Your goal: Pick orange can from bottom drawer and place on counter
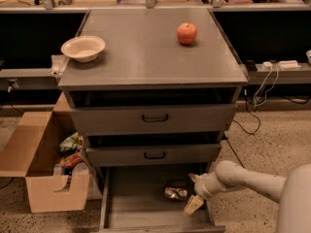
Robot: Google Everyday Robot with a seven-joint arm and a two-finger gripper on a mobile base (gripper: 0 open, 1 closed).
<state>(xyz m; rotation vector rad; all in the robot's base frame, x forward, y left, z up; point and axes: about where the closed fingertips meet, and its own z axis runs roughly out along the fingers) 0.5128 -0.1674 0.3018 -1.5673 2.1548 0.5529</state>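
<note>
The orange can point(176, 192) lies on its side on the grey floor of the open bottom drawer point(136, 208), right of the middle. My gripper point(192, 192) is over the drawer's right side, just right of the can and close to it; one pale finger point(193, 205) points down toward the drawer front. The white arm comes in from the lower right. The counter point(146, 52) is the flat grey top of the cabinet, above.
A red apple point(186, 33) and a cream bowl point(83, 48) sit on the counter. Two grey drawers with black handles point(155, 117) are above the bottom drawer. An open cardboard box point(41, 166) with clutter stands left of the cabinet. Cables lie on the floor at right.
</note>
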